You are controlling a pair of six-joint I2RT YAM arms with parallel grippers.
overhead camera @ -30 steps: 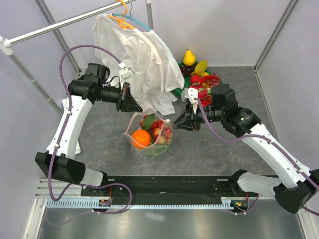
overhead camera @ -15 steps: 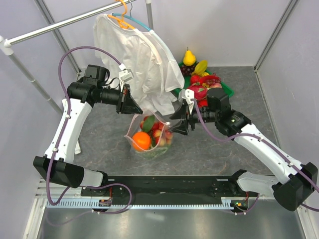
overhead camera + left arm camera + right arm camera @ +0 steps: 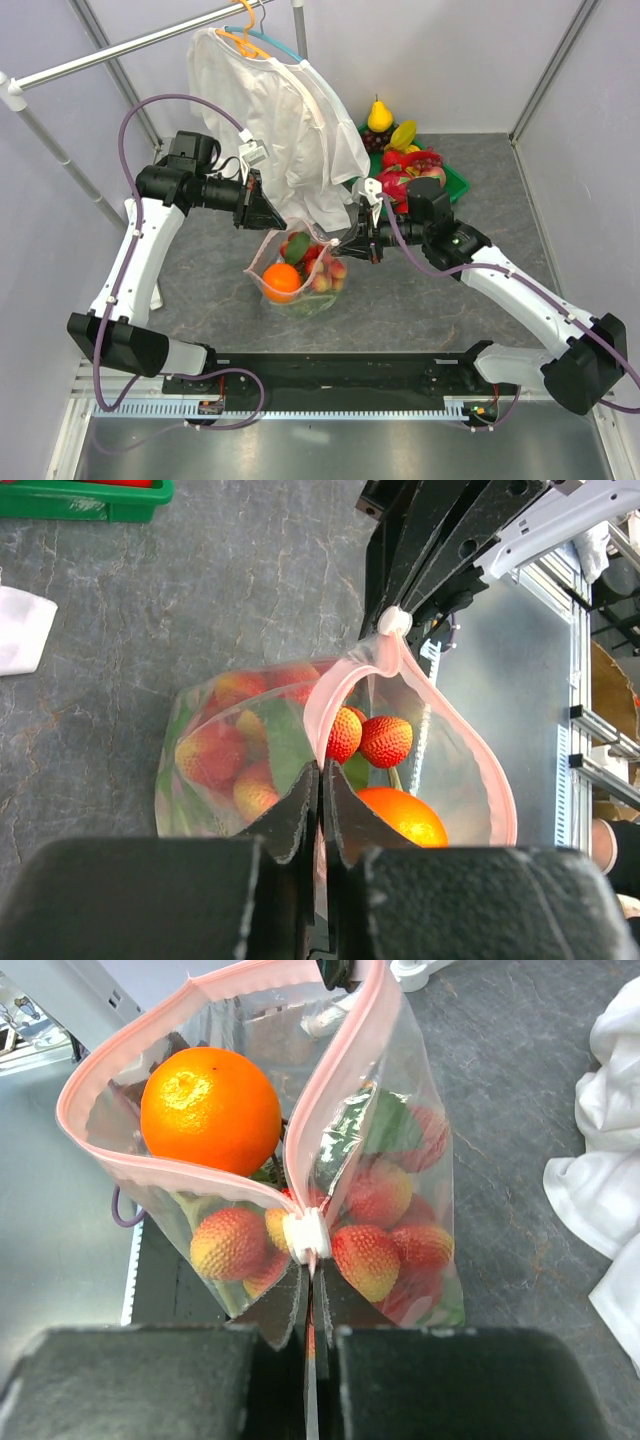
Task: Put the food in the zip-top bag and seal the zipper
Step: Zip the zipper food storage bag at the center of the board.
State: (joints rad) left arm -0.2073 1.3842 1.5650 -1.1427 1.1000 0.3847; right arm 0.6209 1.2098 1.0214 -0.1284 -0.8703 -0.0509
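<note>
The clear zip-top bag [image 3: 300, 272] stands mid-table with its mouth open, holding an orange [image 3: 282, 281], a red lychee bunch [image 3: 325, 262] and green leaves. My left gripper [image 3: 270, 215] is shut on the pink zipper strip [image 3: 340, 680] at the bag's left end. My right gripper [image 3: 340, 243] is shut on the strip at the other end, just behind the white tab [image 3: 305, 1236]. The orange [image 3: 210, 1110] and lychees [image 3: 365, 1255] show through the plastic in the right wrist view. The orange [image 3: 405, 815] also shows in the left wrist view.
A white shirt [image 3: 285, 120] hangs on a hanger from the rail at the back, its hem just behind the bag. A green tray [image 3: 450, 180] with a pear, banana and red fruit sits at the back right. Grey walls enclose the table.
My right gripper has moved left toward the bag and closed on the tab end of the zipper strip. The left gripper has held still on its end.
</note>
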